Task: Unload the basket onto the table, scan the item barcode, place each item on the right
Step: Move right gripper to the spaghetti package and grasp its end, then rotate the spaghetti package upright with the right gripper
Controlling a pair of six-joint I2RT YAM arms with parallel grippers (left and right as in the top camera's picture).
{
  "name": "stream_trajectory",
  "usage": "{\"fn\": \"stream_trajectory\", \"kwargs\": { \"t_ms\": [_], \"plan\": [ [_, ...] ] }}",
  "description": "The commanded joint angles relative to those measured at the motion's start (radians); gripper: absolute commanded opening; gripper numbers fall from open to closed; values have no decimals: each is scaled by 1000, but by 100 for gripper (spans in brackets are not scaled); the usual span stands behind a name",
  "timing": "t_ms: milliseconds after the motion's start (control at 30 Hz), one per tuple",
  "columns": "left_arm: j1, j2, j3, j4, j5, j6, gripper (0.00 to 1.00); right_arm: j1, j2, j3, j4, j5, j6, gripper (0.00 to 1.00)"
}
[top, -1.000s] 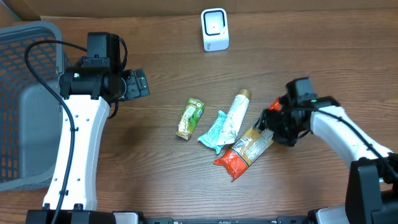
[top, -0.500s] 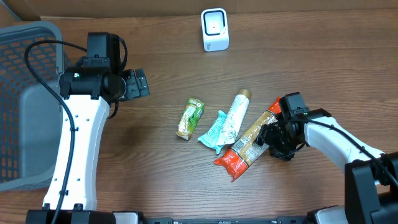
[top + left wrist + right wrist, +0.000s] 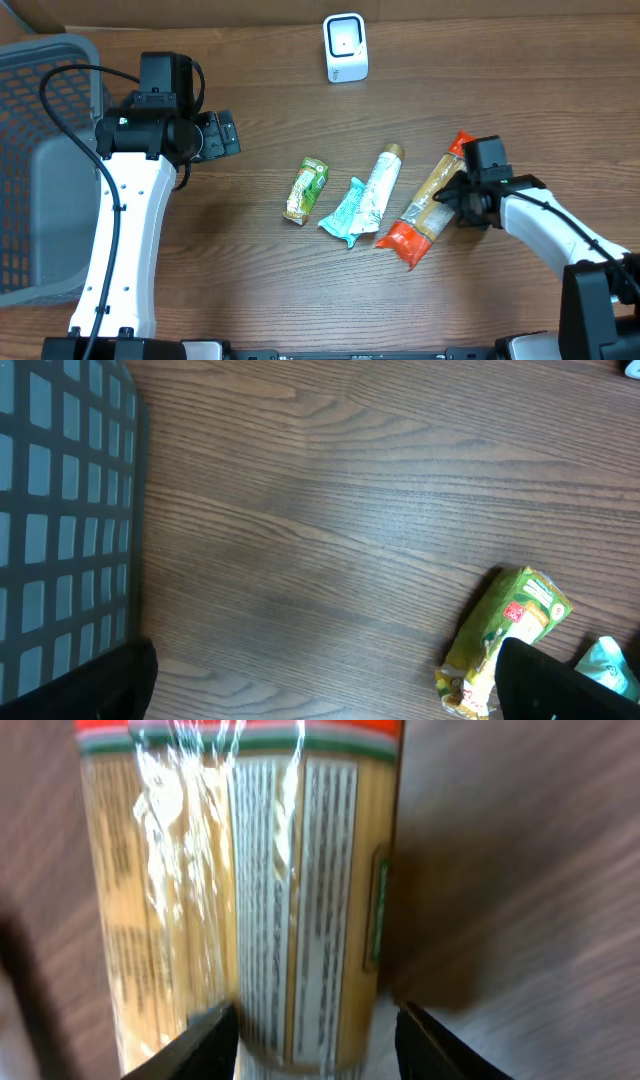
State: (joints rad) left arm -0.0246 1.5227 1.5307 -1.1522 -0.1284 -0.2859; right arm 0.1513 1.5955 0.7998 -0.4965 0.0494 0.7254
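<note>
A long spaghetti packet [image 3: 428, 205] with red ends lies slanted at the right of the table, and my right gripper [image 3: 455, 203] is shut on its middle. In the right wrist view the packet [image 3: 270, 890] fills the left and middle of the frame, its printed label between the two dark fingertips [image 3: 215, 1042], with my right gripper [image 3: 315, 1040] closed around it. The white barcode scanner [image 3: 346, 47] stands at the far middle edge. My left gripper [image 3: 222, 135] hovers open at the left, holding nothing; its wrist view shows it [image 3: 320, 695] over bare wood.
A green snack packet [image 3: 306, 190] [image 3: 505, 635], a teal wrapper [image 3: 350, 210] and a white tube [image 3: 382, 178] lie in the middle of the table. A grey mesh basket [image 3: 40, 170] [image 3: 60, 510] stands at the left edge.
My right gripper has closed on the spaghetti packet and carried it right and toward the far side, turning it steeper. The left arm has stayed still.
</note>
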Motion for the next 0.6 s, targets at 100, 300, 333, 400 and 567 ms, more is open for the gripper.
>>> {"fn": "stream_trajectory", "kwargs": {
  "t_ms": [100, 300, 333, 400, 567],
  "plan": [
    [-2, 4, -6, 1, -10, -6, 100, -95, 28, -28, 99, 71, -160, 65],
    [-2, 4, -6, 1, -10, -6, 100, -216, 28, -8, 109, -332, -237, 69],
    [-2, 4, -6, 1, -10, -6, 99, -230, 28, -8, 98, -403, -236, 69],
    [-2, 4, -6, 1, -10, -6, 100, -242, 28, -8, 60, -524, -232, 69],
    [-2, 4, -6, 1, -10, -6, 99, -198, 38, -24, 28, -515, -220, 69]
  ]
}}
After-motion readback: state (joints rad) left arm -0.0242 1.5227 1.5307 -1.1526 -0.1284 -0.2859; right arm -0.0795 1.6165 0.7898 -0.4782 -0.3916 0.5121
